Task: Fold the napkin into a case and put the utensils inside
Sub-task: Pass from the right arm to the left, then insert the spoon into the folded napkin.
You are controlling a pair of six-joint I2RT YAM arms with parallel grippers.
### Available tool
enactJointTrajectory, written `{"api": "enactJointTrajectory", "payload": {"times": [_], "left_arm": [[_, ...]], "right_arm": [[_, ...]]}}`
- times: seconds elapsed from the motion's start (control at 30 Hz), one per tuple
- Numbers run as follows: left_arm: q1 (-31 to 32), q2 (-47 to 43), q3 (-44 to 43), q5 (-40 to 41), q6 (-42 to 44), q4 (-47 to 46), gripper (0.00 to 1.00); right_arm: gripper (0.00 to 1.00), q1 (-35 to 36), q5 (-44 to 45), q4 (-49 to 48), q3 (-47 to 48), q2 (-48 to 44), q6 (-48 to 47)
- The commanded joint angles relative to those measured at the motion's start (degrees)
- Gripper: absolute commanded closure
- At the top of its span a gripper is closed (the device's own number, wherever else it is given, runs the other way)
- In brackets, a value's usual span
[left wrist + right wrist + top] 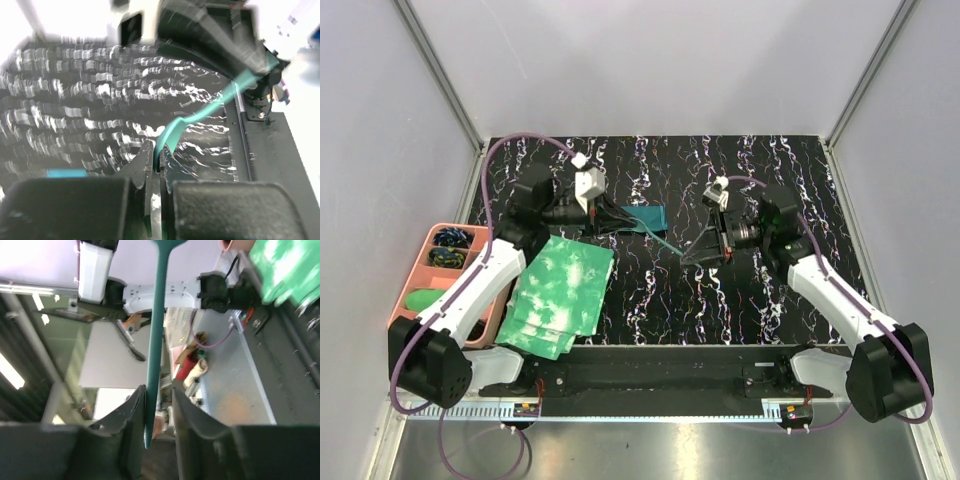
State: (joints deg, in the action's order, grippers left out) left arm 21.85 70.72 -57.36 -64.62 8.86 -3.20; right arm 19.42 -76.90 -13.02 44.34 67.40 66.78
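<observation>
A teal spoon hangs in the air between my two grippers. My left gripper is shut on one end of it, and the handle runs up and to the right towards the right gripper. In the right wrist view the handle lies against one finger only; the right gripper is open, with a gap on the other side. The dark teal napkin lies folded small on the table, just beyond the left gripper. The right gripper is right of it.
A stack of green-and-white mottled cloths lies at the front left. Left of them stands a pink compartment tray holding small dark and green items. The left arm reaches over the tray and cloths. Grey walls close in the black marbled table.
</observation>
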Motion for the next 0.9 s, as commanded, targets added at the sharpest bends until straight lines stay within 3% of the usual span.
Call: {"api": "enactJointTrajectory", "payload": {"times": [0.0, 0.03, 0.07, 0.1, 0.13, 0.17, 0.27, 0.37, 0.43, 0.5, 0.6, 0.87], "left_arm": [[-5.30, 0.47, -6.43, 8.97, -10.41, 12.67, 1.00], [-6.02, 1.52, -7.05, 9.94, -11.40, 17.74, 1.00], [-7.50, 1.96, -7.58, 12.48, -12.46, 20.14, 1.00], [-8.39, 2.23, -7.76, 13.54, -14.55, 21.99, 1.00], [-9.27, 2.32, -7.68, 14.86, -15.01, 25.32, 1.00], [-10.15, 1.97, -7.41, 16.88, -15.54, 26.57, 1.00], [-15.15, 0.48, -5.31, 26.95, -17.65, 28.42, 1.00], [-19.46, 3.36, -7.84, 31.75, -16.69, 32.55, 1.00], [-21.84, 8.44, -11.88, 31.40, -16.34, 35.09, 1.00], [-23.33, 14.15, -16.43, 29.64, -15.11, 36.94, 1.00], [-23.86, 20.66, -21.45, 28.94, -14.05, 38.53, 1.00], [-24.13, 29.82, -30.16, 40.25, -12.21, 43.45, 1.00]], "right_arm": [[0.56, -2.89, 9.56, 26.03, 11.00, 1.94, -22.63], [0.51, -4.03, 12.19, 30.37, 13.21, 2.91, -26.32], [0.48, -4.21, 20.13, 35.20, 18.54, 3.96, -34.45], [0.45, -4.13, 25.61, 45.08, 21.55, 6.49, -38.62], [0.44, -4.13, 31.84, 48.75, 24.37, 7.65, -41.70], [0.39, -4.21, 42.78, 51.22, 26.57, 8.71, -45.48], [0.39, -4.13, 57.68, 55.02, 32.99, 12.49, -50.68], [0.44, -3.78, 62.47, 56.17, 38.71, 18.11, -55.07], [0.58, -2.64, 61.70, 55.91, 42.40, 23.55, -56.84], [0.79, -0.63, 59.77, 55.82, 46.34, 29.68, -58.61], [0.91, 2.45, 60.03, 54.95, 50.48, 36.63, -59.93], [1.00, 6.59, 59.94, 52.22, 57.43, 48.87, -58.35]]}}
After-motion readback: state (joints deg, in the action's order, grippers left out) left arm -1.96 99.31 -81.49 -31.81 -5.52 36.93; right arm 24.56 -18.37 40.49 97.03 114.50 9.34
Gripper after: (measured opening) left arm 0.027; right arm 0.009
